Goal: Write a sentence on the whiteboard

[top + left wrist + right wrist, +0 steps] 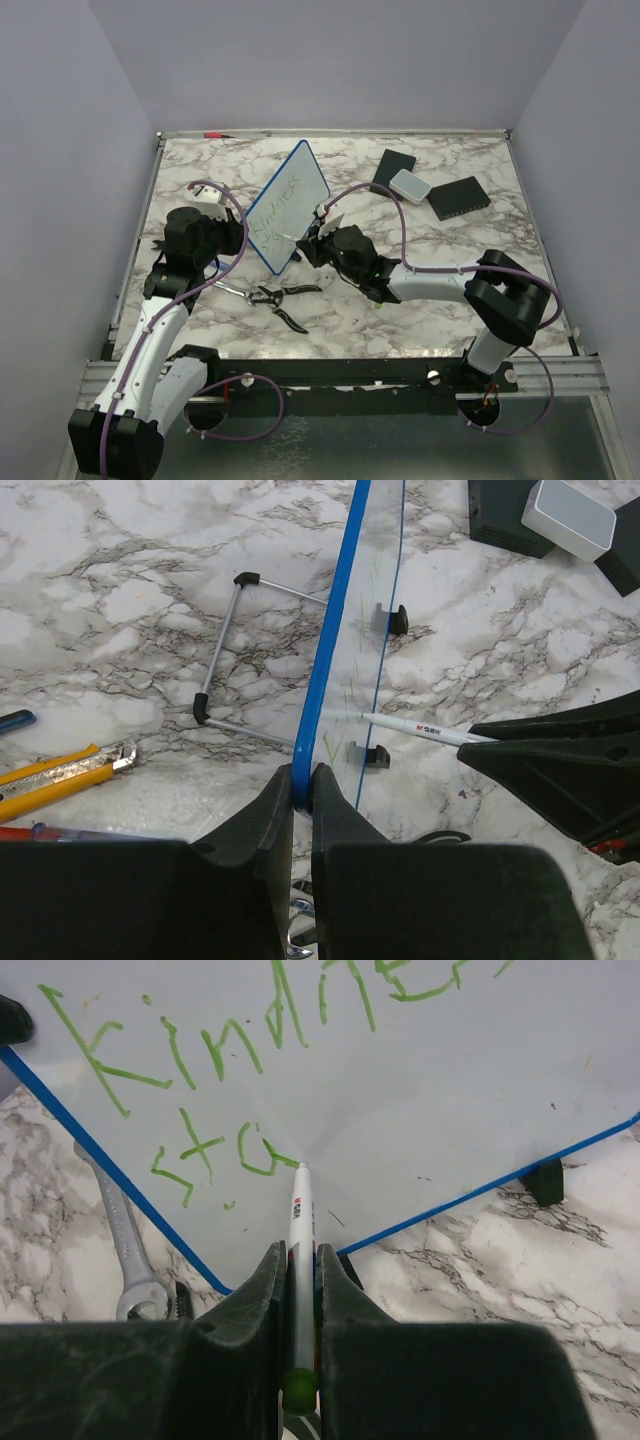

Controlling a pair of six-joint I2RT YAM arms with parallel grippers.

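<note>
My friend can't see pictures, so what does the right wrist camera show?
The right gripper pinches a white marker whose tip touches the blue-framed whiteboard, just past green letters reading roughly "Kind" and, below, "sta". A metal wrench lies on the marble table by the board.

The whiteboard (pixel 288 205) is standing up in the middle of the table (pixel 440 320), blocking the way between the arms, with the left gripper (pixel 302 785) pinching its edge and the right gripper (pixel 298 1255) pressing a pen (pixel 300 1220) on it. Pliers (pixel 282 298), a wrench (pixel 128 1250) and a yellow knife (pixel 60 778) are lying in the way on its left. Black pads (pixel 460 197) and a white box (pixel 408 183) are filling the far right, leaving the near right side open.
</note>
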